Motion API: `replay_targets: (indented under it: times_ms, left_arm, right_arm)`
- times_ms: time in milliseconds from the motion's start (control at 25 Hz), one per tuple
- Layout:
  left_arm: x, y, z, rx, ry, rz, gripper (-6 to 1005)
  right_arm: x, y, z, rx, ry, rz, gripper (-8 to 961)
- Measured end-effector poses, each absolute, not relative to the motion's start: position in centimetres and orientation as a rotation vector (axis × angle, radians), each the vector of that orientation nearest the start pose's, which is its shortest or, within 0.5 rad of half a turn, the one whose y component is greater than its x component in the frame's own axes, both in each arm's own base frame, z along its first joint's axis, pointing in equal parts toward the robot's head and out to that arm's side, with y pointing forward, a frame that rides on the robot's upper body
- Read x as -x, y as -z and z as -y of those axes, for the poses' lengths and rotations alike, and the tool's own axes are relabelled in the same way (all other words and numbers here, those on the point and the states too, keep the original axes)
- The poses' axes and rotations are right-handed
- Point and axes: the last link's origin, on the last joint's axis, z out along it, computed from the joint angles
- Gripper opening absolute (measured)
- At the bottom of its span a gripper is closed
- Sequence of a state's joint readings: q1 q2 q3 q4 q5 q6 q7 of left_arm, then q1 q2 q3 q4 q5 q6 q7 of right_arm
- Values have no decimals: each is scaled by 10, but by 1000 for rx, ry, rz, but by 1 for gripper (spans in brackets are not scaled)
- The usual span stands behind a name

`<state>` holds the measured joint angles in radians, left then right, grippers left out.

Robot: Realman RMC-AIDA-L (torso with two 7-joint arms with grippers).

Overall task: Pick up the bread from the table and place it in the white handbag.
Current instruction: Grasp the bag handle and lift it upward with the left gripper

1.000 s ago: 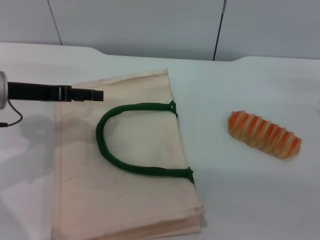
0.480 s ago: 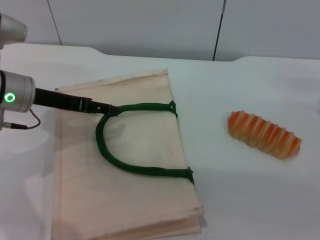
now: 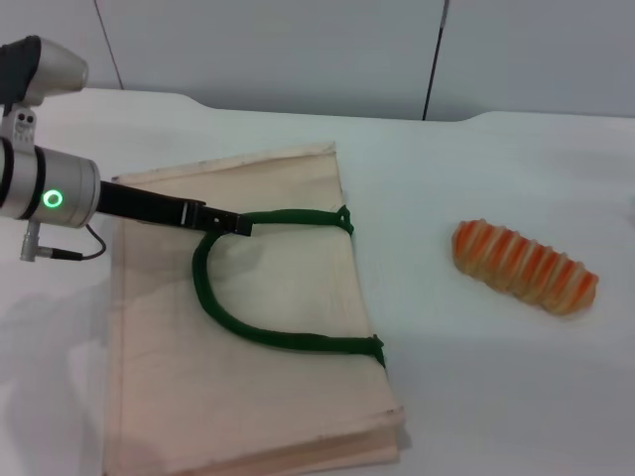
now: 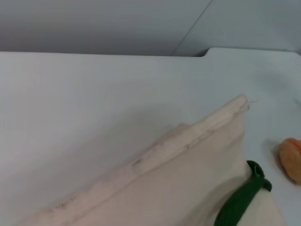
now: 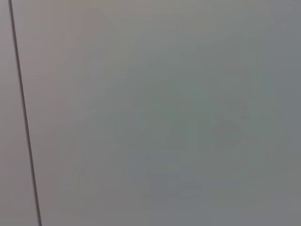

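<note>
On the white table (image 3: 466,149), the white handbag (image 3: 258,397) lies flat, its near corner cut off at the frame's lower edge. The left gripper (image 3: 230,222) reaches in from the left, low over the bag, tip at the far end of the dark green handle (image 3: 243,327); its fingers are apart; whether they touch the rope cannot be made out. The bread (image 3: 524,266) lies well apart to the bag's right. Right wrist view shows only a grey panel; right gripper unseen.
</note>
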<state>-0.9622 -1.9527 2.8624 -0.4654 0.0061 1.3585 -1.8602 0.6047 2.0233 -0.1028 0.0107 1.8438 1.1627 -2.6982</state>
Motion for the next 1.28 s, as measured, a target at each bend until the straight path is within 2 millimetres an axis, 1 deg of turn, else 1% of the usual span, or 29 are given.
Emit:
replay_targets:
  times_ms: [200,440,600,720,800,840,880,960,1000,1040,1080,1200,1240,1280]
  left_arm:
    - [275,-20,-403,2440,266,1400,854]
    - [275,-12,-400,2472,212,1413,663]
    - [274,-11,-399,2476,215,1413,467]
    - [271,-11,-401,2475,253,1401,324]
    - [268,-14,-403,2476,308,1371,230]
    - [266,-20,-405,2484,391,1296,183]
    - [266,-20,-405,2484,391,1296,167]
    - [261,-28,-407,2491,510,1204,135]
    - [258,-34,-408,2493,577,1155,135]
    - [252,-46,-408,2498,694,1072,135]
    - [252,-46,-408,2498,694,1072,135]
    - [237,-71,-404,2510,915,921,135]
    - [237,-71,-404,2510,915,921,135]
    - [233,-78,-403,2515,960,887,135]
  right_arm:
    - [-320,-29,-380,1555,-843,-628,893]
    - [-320,-28,-380,1555,-844,-629,893]
    - [-320,-29,-380,1555,-843,-628,893]
    - [-321,-29,-379,1553,-840,-631,893]
    - [-322,-29,-378,1553,-839,-631,893]
    - [-322,-29,-378,1553,-839,-631,893]
    - [-322,-29,-378,1553,-839,-631,893]
    - [-322,-29,-378,1553,-839,-631,893]
    - [-322,-29,-378,1552,-839,-631,893]
    - [-322,-29,-378,1553,-839,-631,893]
    - [-322,-29,-378,1552,-839,-631,893]
    - [-322,-29,-378,1551,-839,-632,893]
    - [-323,-30,-378,1549,-839,-633,893]
    - [-323,-30,-378,1546,-839,-634,893]
